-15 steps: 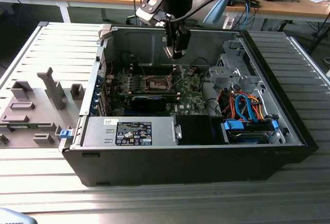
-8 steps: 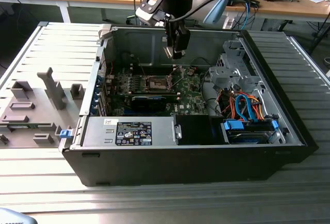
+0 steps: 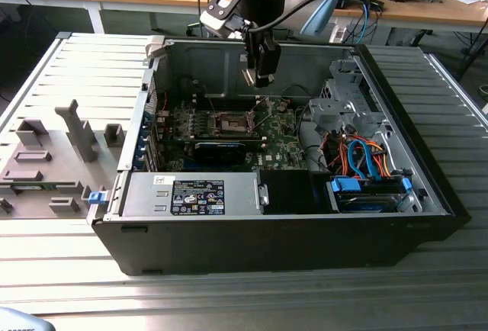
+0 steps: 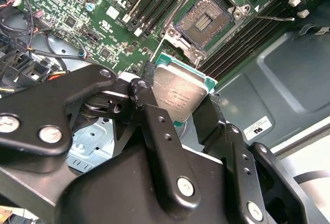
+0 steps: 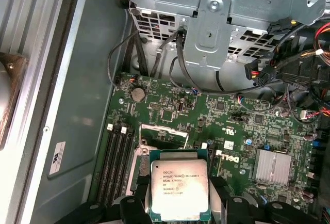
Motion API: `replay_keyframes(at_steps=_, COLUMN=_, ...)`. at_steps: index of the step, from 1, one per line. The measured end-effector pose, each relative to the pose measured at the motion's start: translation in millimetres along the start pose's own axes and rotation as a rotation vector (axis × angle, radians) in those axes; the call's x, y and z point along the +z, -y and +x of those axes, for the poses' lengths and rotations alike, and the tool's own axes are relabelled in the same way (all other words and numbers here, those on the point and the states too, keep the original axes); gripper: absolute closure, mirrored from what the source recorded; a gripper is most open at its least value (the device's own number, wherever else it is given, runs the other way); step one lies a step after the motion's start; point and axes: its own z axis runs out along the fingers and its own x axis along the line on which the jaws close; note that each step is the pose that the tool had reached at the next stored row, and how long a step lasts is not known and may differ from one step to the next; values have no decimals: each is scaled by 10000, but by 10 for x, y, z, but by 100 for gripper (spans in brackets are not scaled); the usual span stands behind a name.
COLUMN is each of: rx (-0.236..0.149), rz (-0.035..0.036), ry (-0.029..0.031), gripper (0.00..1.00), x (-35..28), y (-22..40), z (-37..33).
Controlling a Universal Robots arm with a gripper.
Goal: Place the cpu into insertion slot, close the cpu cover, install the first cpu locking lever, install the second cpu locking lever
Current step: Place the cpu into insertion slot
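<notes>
My gripper (image 3: 259,79) hangs inside the open computer case, shut on the cpu (image 4: 178,92), a flat square chip with a silver-grey top and green edge. In both wrist views black fingers (image 4: 147,102) clamp two opposite edges of the cpu (image 5: 179,190). The insertion slot (image 4: 206,20) lies open on the green board, its dark centre bare, a short way below and beside the chip. In the exterior view the insertion slot (image 3: 231,123) sits below and to the left of the gripper. A thin silver frame, the cpu cover (image 5: 164,131), stands raised beside the socket. One wire lever (image 4: 273,17) sticks out sideways.
Memory slots (image 4: 154,2) flank the socket. A long black card (image 3: 221,150) lies in front of it. The metal drive cage (image 5: 211,22) and loose cables (image 3: 362,159) sit at the exterior view's right. A power supply (image 3: 191,194) fills the near corner. A grey fixture tray (image 3: 46,163) lies outside the case.
</notes>
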Motion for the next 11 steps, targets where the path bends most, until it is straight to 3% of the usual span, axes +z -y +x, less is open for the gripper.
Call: replay_keyframes(at_steps=11, rx=222, rz=-3, ry=20, gripper=45, x=0, y=0, z=-1)
